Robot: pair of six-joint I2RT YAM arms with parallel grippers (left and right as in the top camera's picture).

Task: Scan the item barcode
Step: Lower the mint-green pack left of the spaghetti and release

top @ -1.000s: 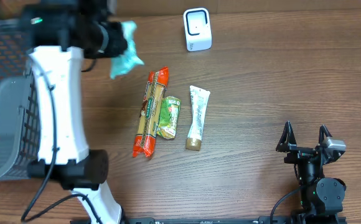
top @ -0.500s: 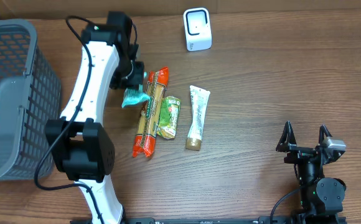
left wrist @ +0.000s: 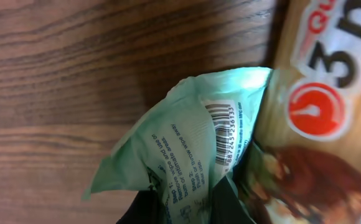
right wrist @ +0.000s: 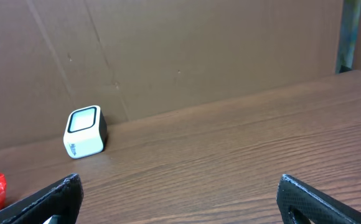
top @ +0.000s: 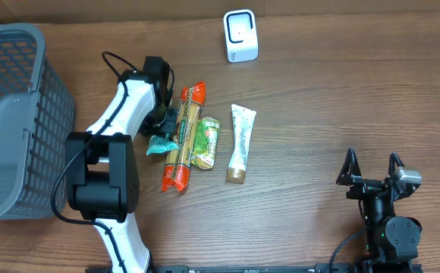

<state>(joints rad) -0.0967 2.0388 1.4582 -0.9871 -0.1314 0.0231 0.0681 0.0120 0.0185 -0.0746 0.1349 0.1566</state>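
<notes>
Overhead, the left gripper (top: 163,123) is pinched narrow on a mint pouch (top: 159,144), holding it low against the left edge of the pasta pack (top: 183,136). Whether the pouch rests on the table (top: 319,98) cannot be told. It is well apart from the scanner (top: 240,36), so the scan looks not yet done. Left wrist shows why the grip sits at 1 end: the barcode (left wrist: 225,134) stays uncovered. The pouch is thin, crinkled film and will likely flop. The pasta pack is long, glossy and orange-red. The scanner is a small white rounded block with a dark-framed window. The right gripper (top: 372,163) is parked near the front edge, its 2 fingers wide apart and empty.
</notes>
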